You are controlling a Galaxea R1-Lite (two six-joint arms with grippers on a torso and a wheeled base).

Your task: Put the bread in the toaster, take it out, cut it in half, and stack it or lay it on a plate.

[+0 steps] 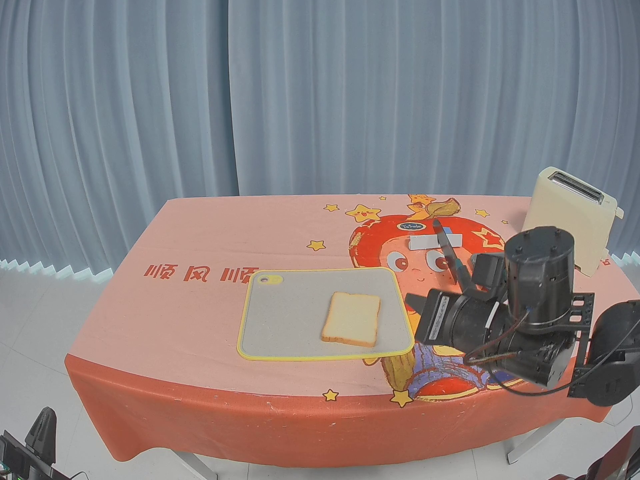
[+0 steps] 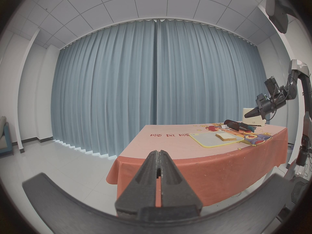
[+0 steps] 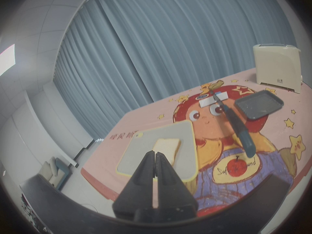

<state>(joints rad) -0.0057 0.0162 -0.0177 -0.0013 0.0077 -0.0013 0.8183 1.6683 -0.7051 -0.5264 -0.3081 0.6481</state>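
A slice of bread [image 1: 351, 318] [image 3: 166, 148] lies flat on the grey cutting board [image 1: 287, 315] [image 3: 143, 150] with a yellow rim. The cream toaster [image 1: 572, 216] [image 3: 277, 67] stands at the table's far right. A knife [image 1: 448, 248] [image 3: 234, 121] with a dark blade and teal handle lies on the cloth beside a dark grey tray-like plate [image 3: 259, 104]. My right gripper [image 3: 155, 161] hovers shut and empty above the table's front right, just right of the board. My left gripper [image 2: 158, 166] is shut, low and well away from the table's left end.
The pink cartoon tablecloth [image 1: 200, 248] covers the table and hangs over its front edge. Blue curtains close off the back. The cloth left of the board is bare.
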